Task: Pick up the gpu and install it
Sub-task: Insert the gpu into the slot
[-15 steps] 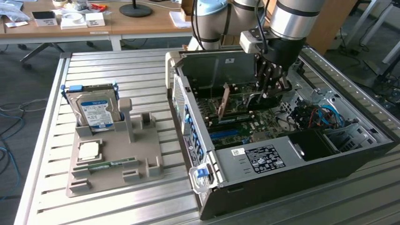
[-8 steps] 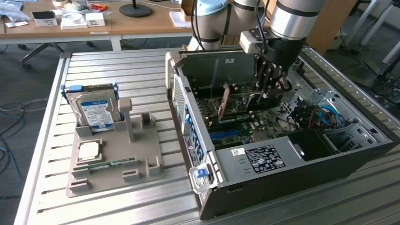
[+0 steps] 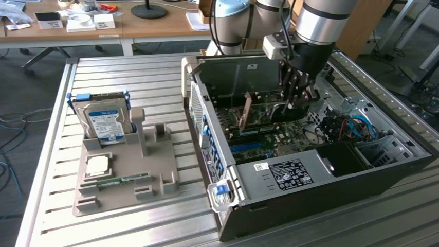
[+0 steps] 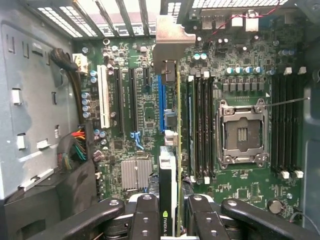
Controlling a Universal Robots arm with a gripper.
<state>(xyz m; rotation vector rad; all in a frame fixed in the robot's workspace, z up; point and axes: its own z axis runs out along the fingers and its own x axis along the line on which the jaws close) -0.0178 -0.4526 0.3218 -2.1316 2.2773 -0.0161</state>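
The gpu (image 4: 169, 172) shows edge-on in the wrist view: a thin green board edge beside a black block with a green logo. Its silver end bracket (image 4: 172, 35) reaches toward the case's rear slot openings. My gripper (image 4: 170, 202) is shut on the card, with black fingers (image 4: 145, 212) pressed against both sides. The card stands upright just above the motherboard, in line with the blue expansion slot (image 4: 161, 97); whether it is seated I cannot tell. In the exterior view my gripper (image 3: 299, 100) reaches down inside the open computer case (image 3: 302, 180).
On the board are RAM slots (image 4: 200, 125), an empty CPU socket (image 4: 242, 132), a small heatsink (image 4: 136, 174) and cable bundles (image 4: 75, 145). Outside the case, a grey holder (image 3: 127, 175) carries a hard drive (image 3: 106, 121) and a RAM stick (image 3: 123, 180).
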